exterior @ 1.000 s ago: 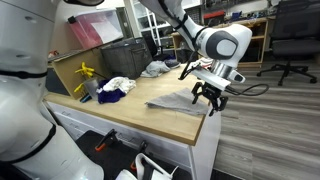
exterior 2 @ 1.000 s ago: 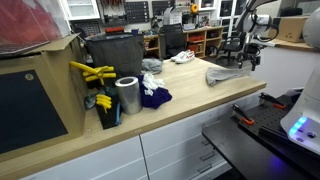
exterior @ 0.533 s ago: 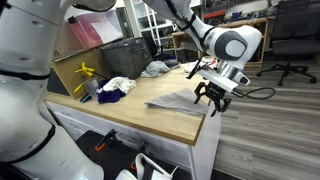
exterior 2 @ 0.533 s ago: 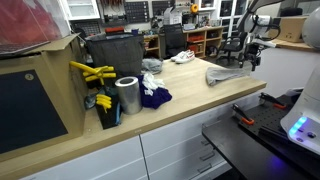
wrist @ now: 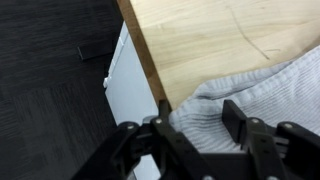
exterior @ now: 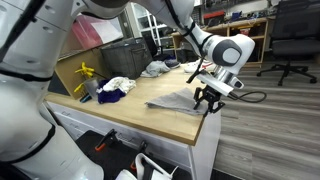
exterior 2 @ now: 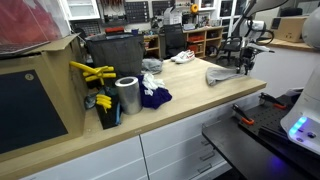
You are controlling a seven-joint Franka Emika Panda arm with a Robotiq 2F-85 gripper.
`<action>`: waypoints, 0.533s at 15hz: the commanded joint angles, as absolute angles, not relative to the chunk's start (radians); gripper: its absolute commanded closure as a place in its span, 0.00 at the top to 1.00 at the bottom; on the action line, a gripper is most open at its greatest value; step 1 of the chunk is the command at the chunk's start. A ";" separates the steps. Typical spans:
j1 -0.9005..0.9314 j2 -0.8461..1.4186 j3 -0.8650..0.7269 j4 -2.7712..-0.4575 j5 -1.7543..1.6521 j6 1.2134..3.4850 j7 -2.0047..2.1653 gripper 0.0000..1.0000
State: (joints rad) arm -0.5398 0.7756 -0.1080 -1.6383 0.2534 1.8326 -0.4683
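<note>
white rounded arm (exterior: 228, 50), black claw (exterior: 206, 107), dark trailing cable (exterior: 256, 95).

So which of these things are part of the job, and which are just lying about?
Part of the job: grey cloth at the bench edge; claw at its corner.
Lying about: blue cloth, metal can, yellow clamps, black crate, white rag.

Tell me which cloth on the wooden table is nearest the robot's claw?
The flat grey knitted cloth, right at the black gripper; the crumpled dark blue cloth and crumpled white cloth lie far off.
</note>
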 commanded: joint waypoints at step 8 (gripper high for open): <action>-0.528 0.694 -0.124 -1.664 0.189 1.831 -0.534 0.01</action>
State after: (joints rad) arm -0.5430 0.7566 -0.1138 -1.6198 0.2249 1.8326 -0.5088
